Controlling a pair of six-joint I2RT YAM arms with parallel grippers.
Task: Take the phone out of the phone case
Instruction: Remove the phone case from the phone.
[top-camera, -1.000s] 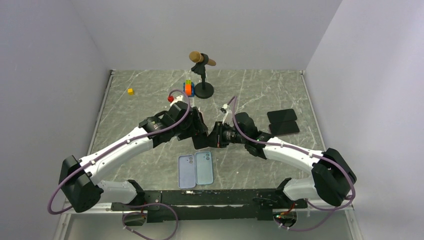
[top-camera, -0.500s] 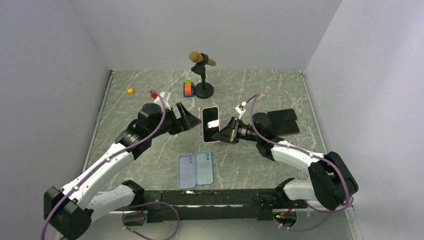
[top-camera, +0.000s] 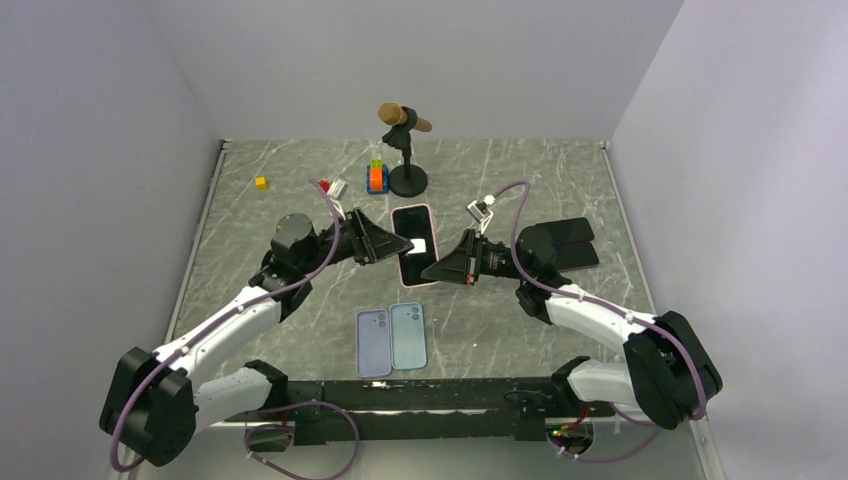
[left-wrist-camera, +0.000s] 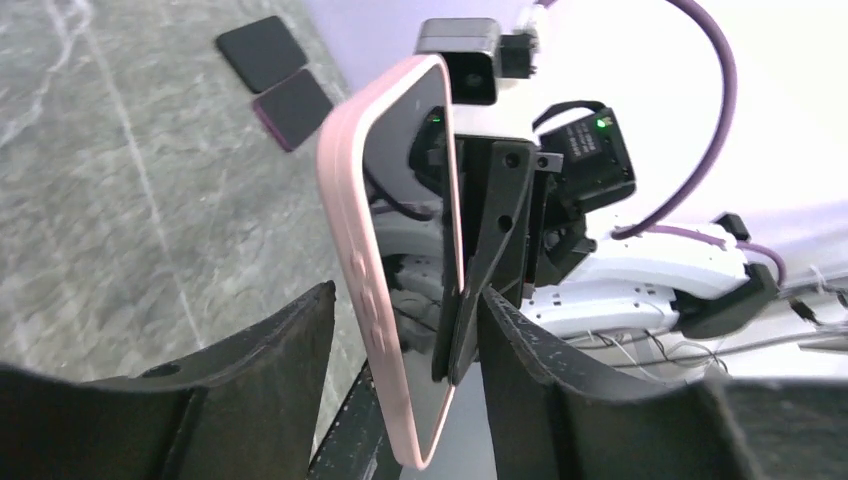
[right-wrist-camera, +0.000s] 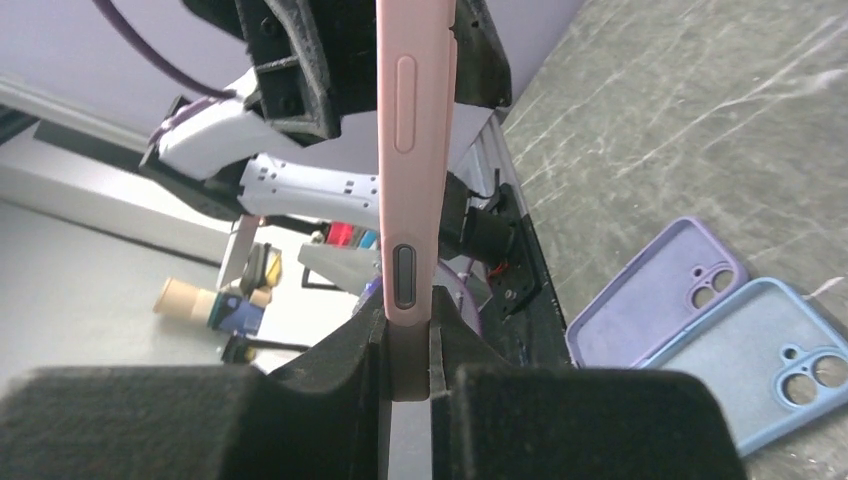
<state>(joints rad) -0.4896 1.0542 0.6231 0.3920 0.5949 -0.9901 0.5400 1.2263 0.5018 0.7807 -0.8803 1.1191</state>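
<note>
The phone (top-camera: 415, 245) is held in the air above the middle of the table (top-camera: 520, 190), screen toward the overhead camera and seated in its pink phone case (left-wrist-camera: 372, 300), so the separation is judged not yet done. The right gripper (right-wrist-camera: 408, 345) is clamped on the case's right long edge, its fingers pressed flat against both faces. The left gripper (top-camera: 392, 245) stands with its fingers apart, straddling the cased phone from the opposite side; whether either pad touches the case cannot be told. For the step in hand, the left fingers would best be closed on the case's lip near a corner rather than across the whole body – a pinch over phone and case together would only lock them. The right grip should be kept firm and the corner peeled away gently, since a slip would drop the phone onto the stone top. Both arms are reached forward and inward from their bases, forearms raised, wrists turned so the grippers face each other across the phone. A purple case (top-camera: 373, 342) and a blue case (top-camera: 408, 335) lie empty on the table near the bases.
</note>
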